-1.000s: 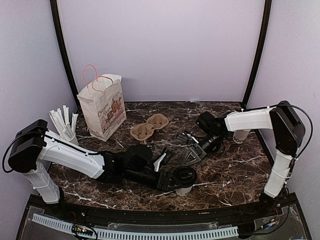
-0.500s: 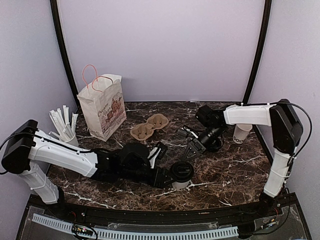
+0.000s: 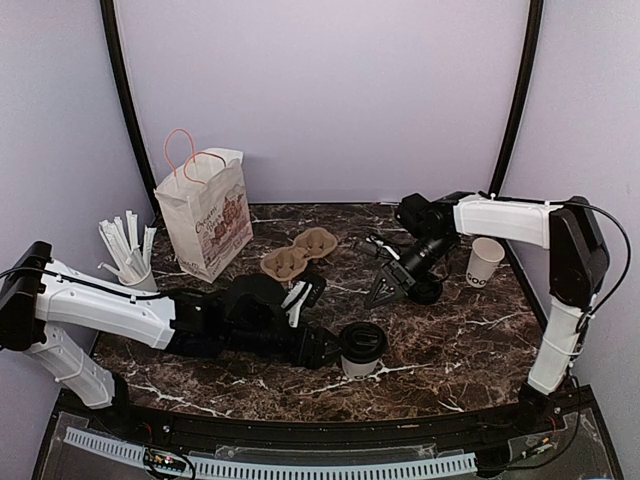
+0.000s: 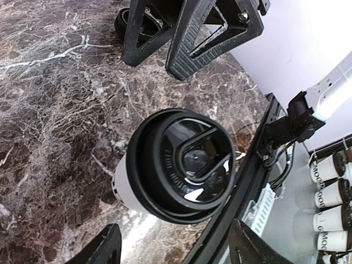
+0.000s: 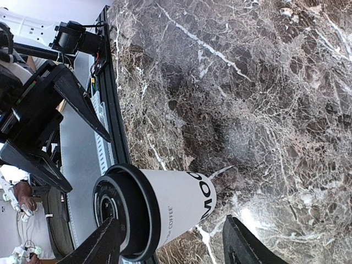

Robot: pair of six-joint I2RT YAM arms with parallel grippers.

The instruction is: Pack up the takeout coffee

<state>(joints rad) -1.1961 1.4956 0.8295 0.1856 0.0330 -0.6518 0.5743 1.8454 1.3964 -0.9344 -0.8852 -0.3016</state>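
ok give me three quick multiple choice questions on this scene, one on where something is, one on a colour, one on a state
1. Where on the table does the lidded coffee cup stand?
A. far left corner
B. far right corner
C. near the front edge, about mid-width

2. What colour is the cup's lid?
A. white
B. black
C. brown

3. How is the left pincer?
A. open, cup not gripped
B. shut on the cup
C. shut on nothing

Answers:
1 C, the top view shows it close to the near edge, between the two arms.
2 B, the left wrist view shows a black lid on a white cup.
3 A, its fingers stand wide apart, clear of the cup.
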